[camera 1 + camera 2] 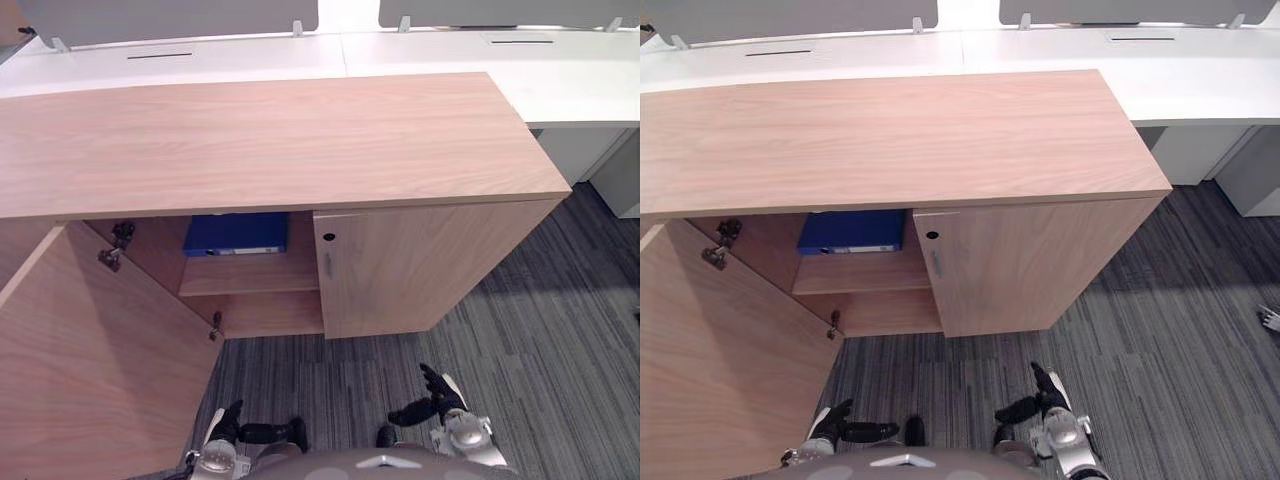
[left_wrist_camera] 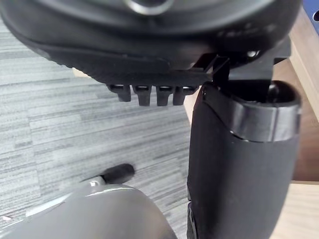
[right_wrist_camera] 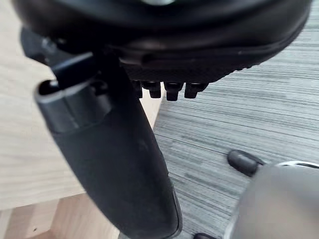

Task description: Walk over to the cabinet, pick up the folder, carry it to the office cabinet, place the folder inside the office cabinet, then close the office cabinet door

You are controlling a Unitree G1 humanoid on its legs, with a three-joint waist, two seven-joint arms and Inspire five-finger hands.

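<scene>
Looking down on a low wood cabinet [image 1: 280, 140], backed against white desks [image 1: 560, 70] and standing on grey carpet [image 1: 530, 350]. Of its two fronts, the left door [image 1: 90, 350] swung wide on two hinges [image 1: 118, 245], reaching out toward the robot, open as needed for getting at that half. Beside it the right door [image 1: 420, 270], shut flush, small handle [image 1: 327, 266] near its inner edge; no part in this job, apparently. Inside the open half, on the upper shelf [image 1: 250, 275], the blue folder [image 1: 236, 234]: seemingly flat, labelled edge outward, set back from the shelf's front lip and so, by the look of it, clear of the door's swing. Placing done, then, judging by that; closing not yet. Lowest and smallest, well apart from the folder: the left hand [image 1: 232, 428] near the open door, the right hand [image 1: 432, 400] over bare carpet — both with fingers loosely apart, clamped on nothing. Held low, probably to keep out of the door's arc. Next call, on this reading: left hand against the door's outer face, sweeping it round to meet the right door.
</scene>
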